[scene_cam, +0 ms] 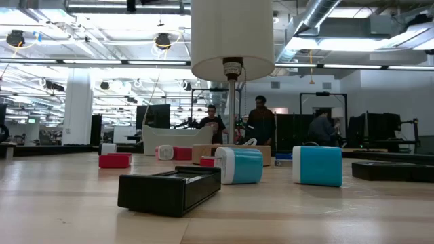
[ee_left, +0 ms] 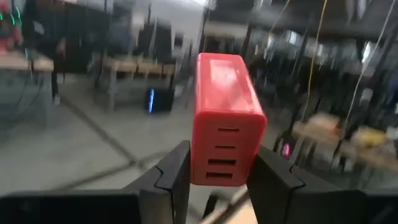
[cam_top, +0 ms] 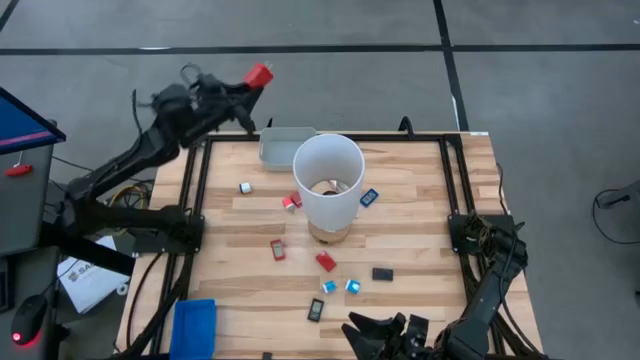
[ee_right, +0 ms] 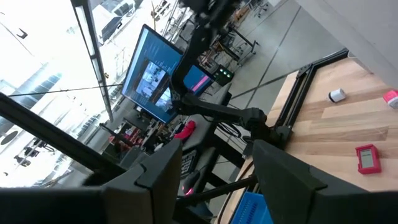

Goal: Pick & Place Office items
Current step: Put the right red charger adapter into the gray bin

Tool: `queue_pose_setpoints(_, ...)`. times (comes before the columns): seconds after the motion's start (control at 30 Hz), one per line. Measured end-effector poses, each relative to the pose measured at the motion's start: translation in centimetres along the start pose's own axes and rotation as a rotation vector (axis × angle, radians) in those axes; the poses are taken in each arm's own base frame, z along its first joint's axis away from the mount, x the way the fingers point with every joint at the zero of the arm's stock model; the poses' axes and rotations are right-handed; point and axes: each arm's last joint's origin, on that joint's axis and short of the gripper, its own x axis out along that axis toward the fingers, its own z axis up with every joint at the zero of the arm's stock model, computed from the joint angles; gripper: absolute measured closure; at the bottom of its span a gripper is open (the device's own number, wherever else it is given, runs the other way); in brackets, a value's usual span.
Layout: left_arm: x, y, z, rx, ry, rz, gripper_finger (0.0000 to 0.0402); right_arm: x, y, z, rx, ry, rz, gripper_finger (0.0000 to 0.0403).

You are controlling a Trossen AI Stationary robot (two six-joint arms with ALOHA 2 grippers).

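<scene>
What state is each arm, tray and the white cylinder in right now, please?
Left gripper: shut on red block, raised past the table's far edge.
Right gripper: open, empty, at the near edge.
White cylinder: upright.
Grey tray: upright, apparently empty.
Blue tray: contents unclear.

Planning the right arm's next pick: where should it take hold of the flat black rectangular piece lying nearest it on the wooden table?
Probably from straight above, claw fingers across the short width of the flat black rectangular piece, at mid-length. It lies flat and low, with bare wood all round it, so its long sides are free. The open right claw waits at the near table edge.
</scene>
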Motion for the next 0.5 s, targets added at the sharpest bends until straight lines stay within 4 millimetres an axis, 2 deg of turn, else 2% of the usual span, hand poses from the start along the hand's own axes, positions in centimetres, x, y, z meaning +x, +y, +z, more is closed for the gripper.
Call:
queue_pose_setpoints(0.13,2.0,3.9,-2.2,-0.007,0.219,0.002,0.0284,0.2,0.1,0.1,0.012,-0.003,-0.002,0.0214)
queue_pose_setpoints(0.23,3.4,6.0,-4.1,-0.006,0.35,0.025,0.0284,0.1,0.1,0.1,0.026,-0.002,-0.002,0.0216)
queue_pose_setpoints(0.33,4.5,7.2,-5.8,-0.011,0.455,0.012,0.0284,0.0,0.2,0.2,0.044,0.0,0.0,0.0216)
queue_pose_setpoints(0.5,6.1,8.1,-9.5,0.044,0.665,0.003,0.0284,0.0,0.3,0.2,0.058,0.0,0.0,0.0217)
